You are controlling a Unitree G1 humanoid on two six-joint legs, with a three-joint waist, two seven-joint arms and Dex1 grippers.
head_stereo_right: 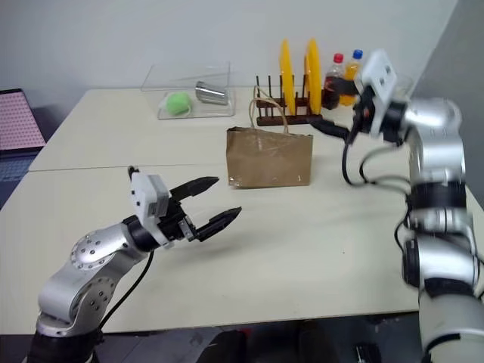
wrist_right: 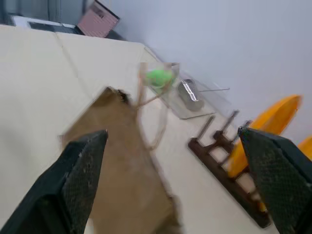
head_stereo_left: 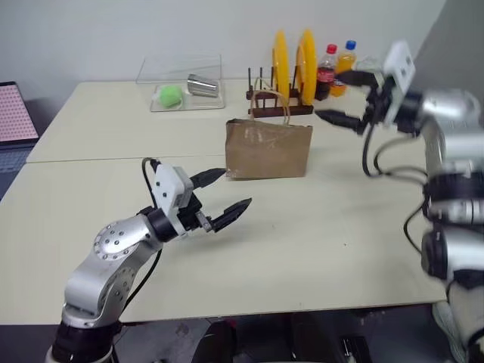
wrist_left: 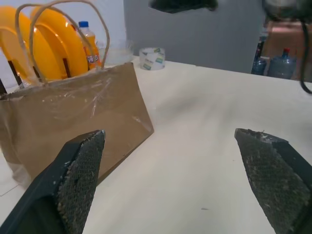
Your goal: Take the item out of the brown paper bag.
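The brown paper bag [head_stereo_left: 268, 149] stands upright in the middle of the table, its cord handles [head_stereo_left: 274, 102] rising above its mouth. The item is hidden from me. My left gripper [head_stereo_left: 237, 187] hovers well above the table just in front and to the left of the bag, open and empty, pointing at it. In the left wrist view the bag [wrist_left: 73, 114] sits beyond the open left gripper [wrist_left: 168, 134]. My right gripper [head_stereo_left: 333, 94] hangs open in the air to the right of the bag and above it. The right wrist view looks down on the bag [wrist_right: 129, 170] between the open fingers [wrist_right: 83, 170].
A wooden rack with yellow plates [head_stereo_left: 291, 64] stands right behind the bag. A cola bottle [head_stereo_left: 326, 72] and an orange bottle [head_stereo_left: 345, 66] stand beside the rack. A clear tray [head_stereo_left: 181, 79] at the back holds a green ball [head_stereo_left: 170, 94] and a steel cup [head_stereo_left: 203, 85]. A tape roll [wrist_left: 152, 57] lies further right.
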